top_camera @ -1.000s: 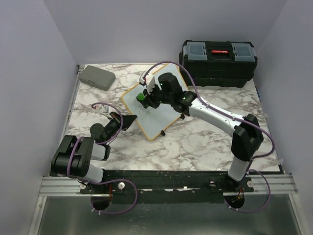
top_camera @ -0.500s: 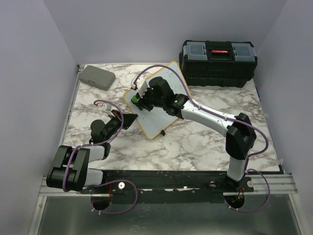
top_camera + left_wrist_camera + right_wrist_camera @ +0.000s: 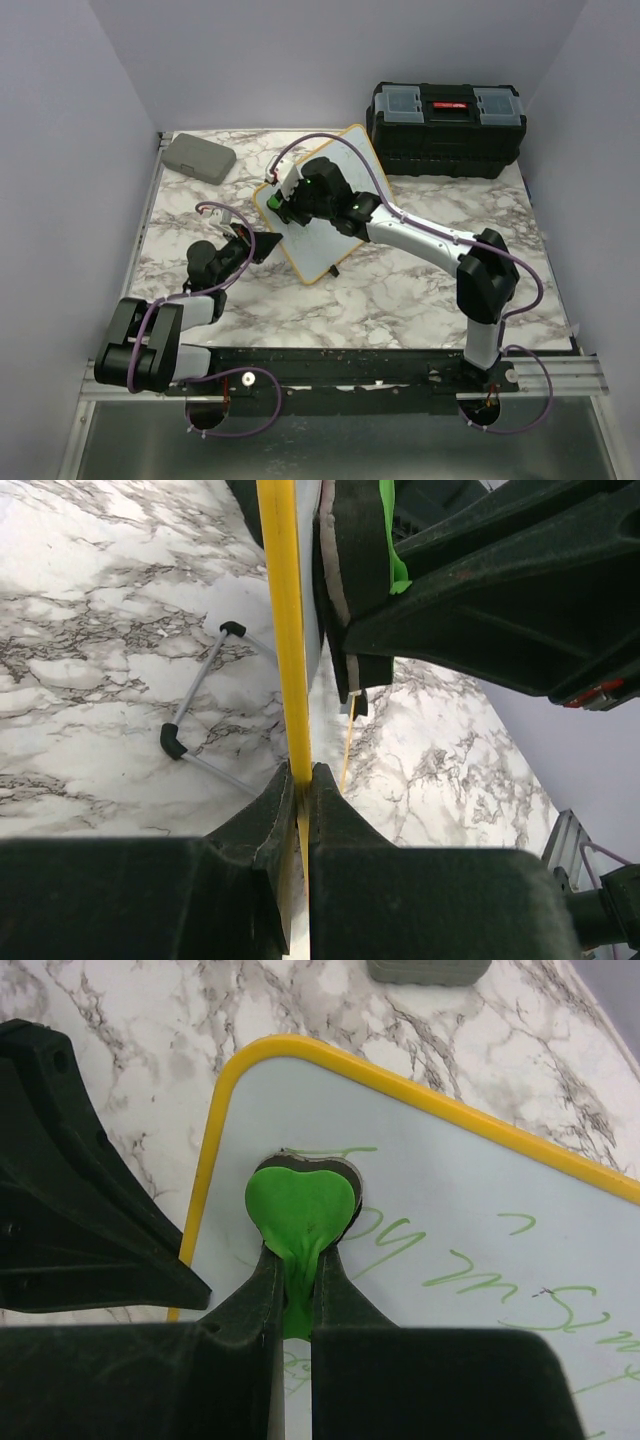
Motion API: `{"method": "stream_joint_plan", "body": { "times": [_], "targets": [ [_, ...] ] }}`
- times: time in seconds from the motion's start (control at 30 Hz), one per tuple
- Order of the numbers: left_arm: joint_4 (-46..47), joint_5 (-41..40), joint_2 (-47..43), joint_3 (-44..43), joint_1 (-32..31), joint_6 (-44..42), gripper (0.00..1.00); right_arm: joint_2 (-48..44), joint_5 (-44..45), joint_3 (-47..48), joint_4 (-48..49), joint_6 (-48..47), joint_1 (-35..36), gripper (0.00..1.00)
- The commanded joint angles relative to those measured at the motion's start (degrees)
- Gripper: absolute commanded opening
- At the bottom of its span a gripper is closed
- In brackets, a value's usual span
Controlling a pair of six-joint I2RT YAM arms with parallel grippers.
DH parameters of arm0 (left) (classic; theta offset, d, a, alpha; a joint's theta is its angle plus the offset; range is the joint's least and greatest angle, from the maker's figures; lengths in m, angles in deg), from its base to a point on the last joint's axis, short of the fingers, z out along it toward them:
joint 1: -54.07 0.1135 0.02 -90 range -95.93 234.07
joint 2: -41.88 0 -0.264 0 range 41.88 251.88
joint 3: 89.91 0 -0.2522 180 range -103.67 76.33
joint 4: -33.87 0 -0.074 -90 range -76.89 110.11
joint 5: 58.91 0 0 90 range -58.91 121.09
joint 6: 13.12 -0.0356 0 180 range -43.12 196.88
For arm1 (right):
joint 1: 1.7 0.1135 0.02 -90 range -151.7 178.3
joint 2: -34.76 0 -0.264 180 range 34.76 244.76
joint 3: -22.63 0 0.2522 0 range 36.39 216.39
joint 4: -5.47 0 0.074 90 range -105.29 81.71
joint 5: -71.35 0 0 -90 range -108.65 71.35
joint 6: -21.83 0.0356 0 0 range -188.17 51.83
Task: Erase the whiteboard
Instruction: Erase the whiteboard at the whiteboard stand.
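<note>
The whiteboard [image 3: 322, 252], white with a yellow frame, lies skewed at mid-table and carries green handwriting [image 3: 455, 1265]. My left gripper [image 3: 266, 243] is shut on its near-left frame edge [image 3: 285, 630], which runs straight up between the jaws [image 3: 302, 780]. My right gripper [image 3: 298, 1282] is shut on the stem of a green heart-shaped eraser [image 3: 300, 1208]. The eraser's pad rests on the board near the left corner, by the start of the writing. Seen from the left wrist, the eraser [image 3: 345, 580] presses against the board's face. A wire foot [image 3: 200, 720] shows behind the board.
A flat grey case [image 3: 198, 157] lies at the far left corner of the marble table. A black toolbox [image 3: 445, 128] stands at the far right. My two grippers are close together at the board's left corner, the left one [image 3: 70, 1210] just beside the eraser.
The right gripper has slid the eraser leftward across the board toward its left corner. The board shifted slightly, and the left arm swung a little while keeping its grip.
</note>
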Motion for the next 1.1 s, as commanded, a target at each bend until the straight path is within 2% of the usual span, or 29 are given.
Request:
{"method": "stream_joint_plan", "body": {
  "times": [0.0,0.23,0.4,0.63,0.83,1.07],
  "targets": [
    [-4.0,1.3,-1.6,-1.3,-0.6,-4.3,0.0,2.1,-6.0,2.2,-1.8,-3.9,0.4,0.01],
    [-6.3,0.9,-2.9,-1.4,-1.1,-5.8,0.0,2.8,7.9,3.7,2.5,1.1,0.5,0.01],
    [-6.7,0.9,-3.3,-1.3,-1.2,-6.6,0.0,4.0,10.7,5.7,1.2,2.8,0.4,0.01],
    [-8.0,1.3,-3.9,-1.4,-1.3,-8.0,0.0,3.9,9.3,5.9,-0.8,1.5,0.4,0.01],
    [-8.2,1.3,-4.3,-1.7,-1.3,-8.1,0.0,4.8,-4.6,7.6,-10.5,-4.4,0.3,0.01],
    [-8.5,1.3,-4.6,-1.4,-1.3,-8.4,0.0,3.6,2.1,5.5,-5.1,-2.3,0.3,0.01]
  ]
}}
